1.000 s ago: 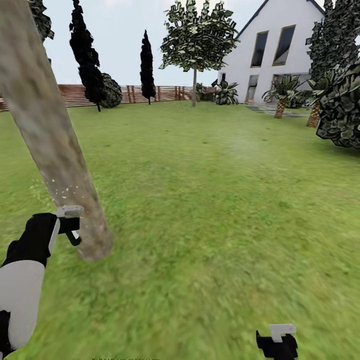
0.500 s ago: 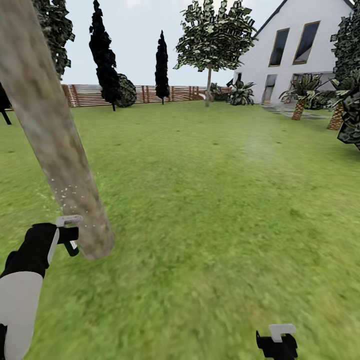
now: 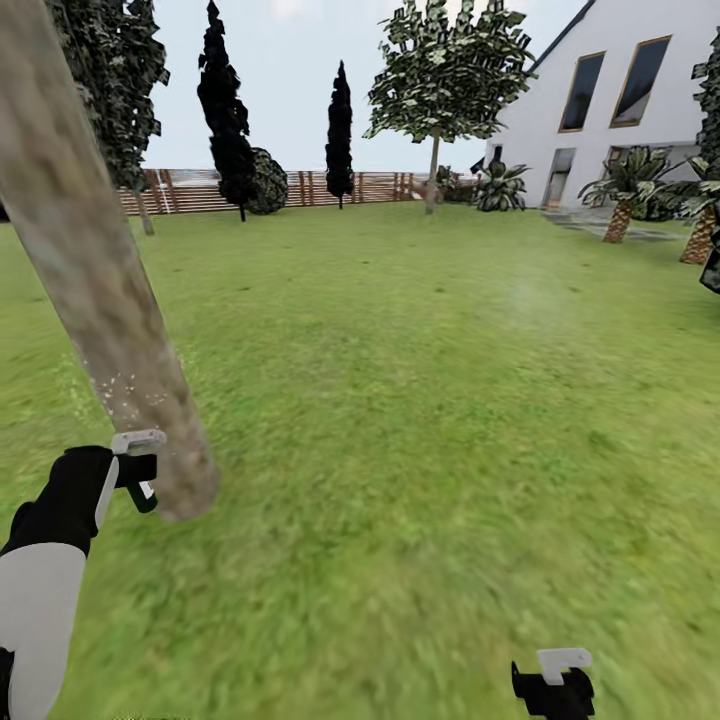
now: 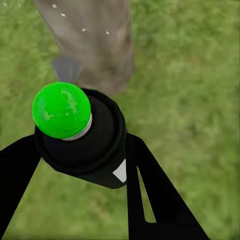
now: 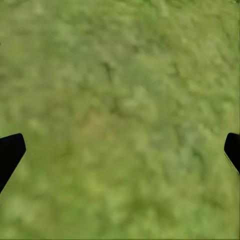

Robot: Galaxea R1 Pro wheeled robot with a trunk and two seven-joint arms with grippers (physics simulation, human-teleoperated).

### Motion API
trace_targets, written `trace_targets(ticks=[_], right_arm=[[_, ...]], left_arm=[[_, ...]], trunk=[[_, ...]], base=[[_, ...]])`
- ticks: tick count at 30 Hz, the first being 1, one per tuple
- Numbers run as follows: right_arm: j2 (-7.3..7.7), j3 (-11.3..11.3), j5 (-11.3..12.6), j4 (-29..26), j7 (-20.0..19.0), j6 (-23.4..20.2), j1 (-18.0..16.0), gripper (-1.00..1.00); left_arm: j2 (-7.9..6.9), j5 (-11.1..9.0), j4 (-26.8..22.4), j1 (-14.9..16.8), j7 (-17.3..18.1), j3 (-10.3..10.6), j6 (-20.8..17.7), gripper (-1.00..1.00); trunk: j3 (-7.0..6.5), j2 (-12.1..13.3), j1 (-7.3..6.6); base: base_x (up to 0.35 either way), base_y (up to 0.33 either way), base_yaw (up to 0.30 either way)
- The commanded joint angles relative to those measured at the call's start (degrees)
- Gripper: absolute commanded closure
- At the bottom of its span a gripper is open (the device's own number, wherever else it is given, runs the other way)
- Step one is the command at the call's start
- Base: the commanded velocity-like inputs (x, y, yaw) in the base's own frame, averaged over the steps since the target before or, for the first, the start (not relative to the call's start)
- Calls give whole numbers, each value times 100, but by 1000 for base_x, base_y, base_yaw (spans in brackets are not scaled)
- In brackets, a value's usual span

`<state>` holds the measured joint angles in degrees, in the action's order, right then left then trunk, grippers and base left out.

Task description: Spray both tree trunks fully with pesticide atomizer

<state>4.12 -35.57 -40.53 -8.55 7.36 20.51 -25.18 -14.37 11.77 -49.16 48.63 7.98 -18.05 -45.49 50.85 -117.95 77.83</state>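
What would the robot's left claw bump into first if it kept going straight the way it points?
Most likely the tree trunk, just beyond the atomizer that the left gripper holds; the exact gap is unclear.

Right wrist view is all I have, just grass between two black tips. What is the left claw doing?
Observer: The left claw is shut on the pesticide atomizer, a black bottle with a green top.
Operator: Is it anywhere near a tree?
Observer: Yes. In the head view it sits low beside the thick tree trunk, near the trunk's base, with the bottle aimed at the bark.
Operator: Any spray on the bark?
Observer: White specks dot the trunk just above the left claw. The higher bark looks plain.
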Motion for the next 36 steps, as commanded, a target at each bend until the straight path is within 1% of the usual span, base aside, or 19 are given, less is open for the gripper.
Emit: trace_targets(ticks=[1, 4, 14, 16, 20, 22, 27, 29, 33, 35, 36], right_arm=[[1, -37, -61, 11, 27, 23, -5, -100], [4, -37, -64, 11, 22, 23, -5, -100], [19, -37, -69, 11, 20, 23, -5, -100], [18, -37, -69, 7, 20, 23, -5, -100], [12, -37, -67, 8, 20, 23, -5, -100], [10, -37, -65, 10, 20, 23, -5, -100], [10, -37, -69, 11, 20, 23, -5, -100], [10, -37, -67, 10, 20, 23, -5, -100], [10, -37, -66, 11, 20, 23, -5, -100], [10, -37, -64, 11, 20, 23, -5, -100], [10, -37, -67, 11, 20, 23, -5, -100]], left_arm=[[4, 62, -6, 6, 54, -14, -22, 100], [4, 62, -12, 6, 42, -14, -22, 100], [-2, 73, -9, 6, 11, -8, -22, 100], [-46, 90, 43, 4, 10, -20, -8, 100], [-233, 112, 68, -153, 19, -211, 13, 100], [-218, 85, 74, -266, 16, -198, 39, 100], [-132, 67, 69, -290, 70, -178, 48, 100], [-136, 80, 53, -290, 50, -186, 50, 100], [-214, 133, 25, -314, 16, -220, 57, 100], [-212, 140, 17, -326, 15, -193, 57, 100], [-184, 134, 13, -327, 12, -160, 57, 100]], trunk=[[5, -2, 1], [5, -2, 1], [5, -2, 1], [5, -2, 1], [5, -2, 1], [5, -2, 1], [5, -2, 1], [5, -2, 1], [5, -2, 1], [5, -2, 1], [5, -2, 1]], base=[[146, -268, 272], [159, -261, 142], [205, -226, 4], [212, -222, 0], [208, -222, 90], [192, -222, 262], [190, -222, 274], [189, -222, 183], [189, -222, 21], [189, -222, 2], [189, -222, 0]])
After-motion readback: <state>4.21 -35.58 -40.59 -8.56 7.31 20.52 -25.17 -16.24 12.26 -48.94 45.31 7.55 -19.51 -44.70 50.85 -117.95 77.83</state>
